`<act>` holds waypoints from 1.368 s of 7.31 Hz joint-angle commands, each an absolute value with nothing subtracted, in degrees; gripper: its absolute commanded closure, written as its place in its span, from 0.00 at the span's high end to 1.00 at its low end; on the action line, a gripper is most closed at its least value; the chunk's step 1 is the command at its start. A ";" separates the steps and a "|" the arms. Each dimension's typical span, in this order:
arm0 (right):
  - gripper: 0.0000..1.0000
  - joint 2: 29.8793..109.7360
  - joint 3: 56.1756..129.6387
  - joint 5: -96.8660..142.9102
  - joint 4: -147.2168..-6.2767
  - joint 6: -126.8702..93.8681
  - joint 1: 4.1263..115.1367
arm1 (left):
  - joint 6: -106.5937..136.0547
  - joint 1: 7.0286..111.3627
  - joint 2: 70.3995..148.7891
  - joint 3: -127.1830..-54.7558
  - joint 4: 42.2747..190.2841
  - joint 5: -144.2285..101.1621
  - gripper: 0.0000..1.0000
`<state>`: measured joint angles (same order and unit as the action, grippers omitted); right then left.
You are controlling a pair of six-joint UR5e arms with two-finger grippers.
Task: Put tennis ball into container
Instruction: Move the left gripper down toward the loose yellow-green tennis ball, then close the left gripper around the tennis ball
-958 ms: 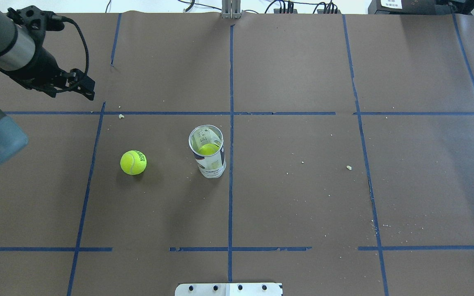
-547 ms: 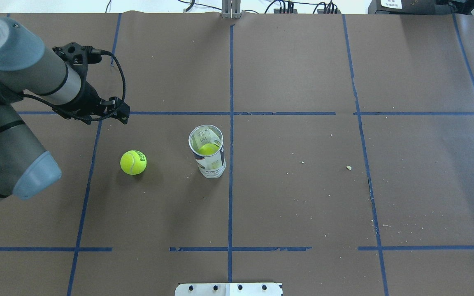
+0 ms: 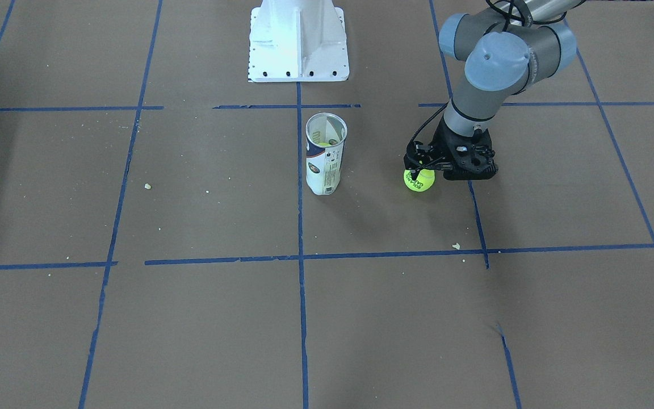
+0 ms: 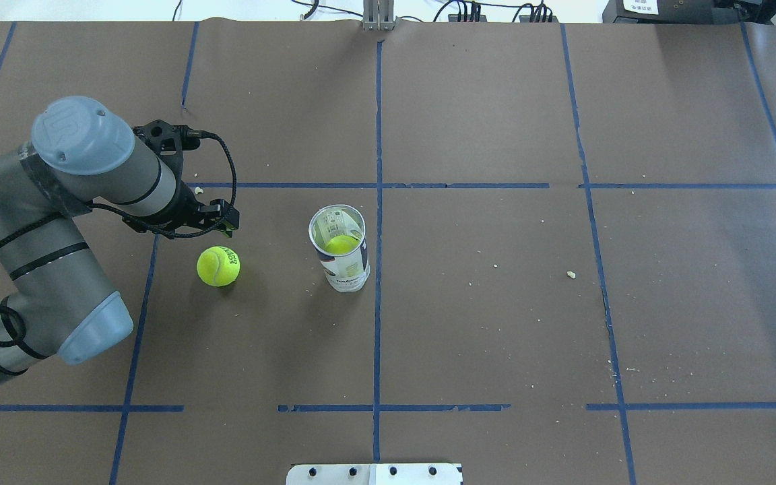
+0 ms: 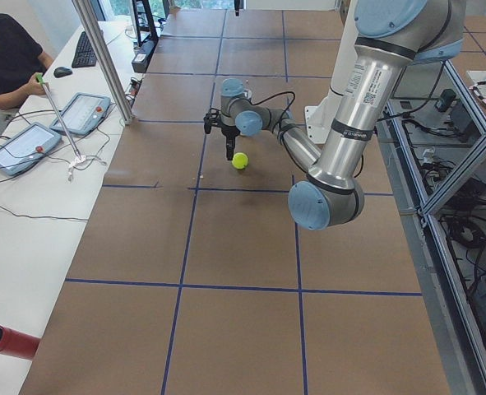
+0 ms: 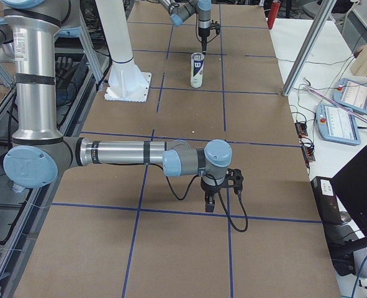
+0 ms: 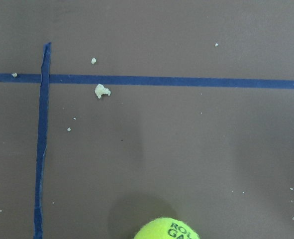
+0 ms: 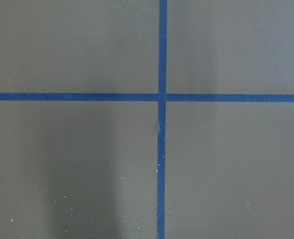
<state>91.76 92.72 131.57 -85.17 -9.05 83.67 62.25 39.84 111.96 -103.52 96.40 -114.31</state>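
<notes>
The tennis ball (image 4: 218, 266) lies loose on the brown table, left of the container (image 4: 339, 250); its top edge shows at the bottom of the left wrist view as the ball (image 7: 166, 230). The container (image 3: 326, 153) stands upright with its top open, and a second yellow-green ball sits inside it. My left gripper (image 4: 228, 222) hangs just beyond the loose ball, a little above the table, fingers apart and holding nothing. My right gripper (image 6: 219, 197) shows only in the exterior right and left views, far from both things; I cannot tell its state.
A white metal pedestal (image 3: 298, 40) with bolt holes stands at the robot's side of the table. Blue tape lines (image 4: 378, 303) grid the brown paper. Small crumbs (image 4: 570, 274) lie scattered. Operators' tablets (image 5: 29, 144) rest on a side desk.
My left arm has swung in from the far left corner toward the middle, bringing its gripper down next to the loose ball. Ball and container have not moved.
</notes>
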 commanded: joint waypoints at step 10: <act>1.00 91.76 92.72 131.57 -85.17 -9.05 83.67 | 62.40 35.78 112.15 -98.09 101.78 -114.17 1.00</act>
<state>91.76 92.72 131.57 -85.17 -9.05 83.67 62.44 36.18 112.16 -98.14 101.75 -114.17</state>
